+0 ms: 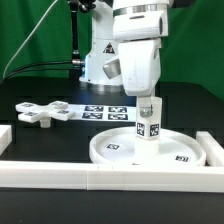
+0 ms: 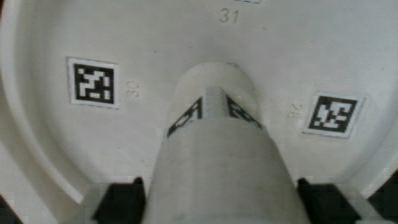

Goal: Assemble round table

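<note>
The large rimmed round disc (image 1: 150,150) lies flat on the black table near the front rail. The short thick cylinder leg (image 1: 148,122) stands upright over the disc's middle, with tags on its side. My gripper (image 1: 148,100) is shut on the leg from above. In the wrist view the leg (image 2: 221,140) runs down to the disc (image 2: 107,150), and my black fingertips (image 2: 121,200) press its two sides. I cannot tell if the leg's end touches the disc. The flat cross-shaped piece (image 1: 45,113) lies on the table at the exterior view's left.
The marker board (image 1: 108,112) lies behind the disc. Long white border rails run along the front (image 1: 110,178) and at the exterior view's right (image 1: 213,150). The robot base (image 1: 100,60) stands at the back before a green curtain.
</note>
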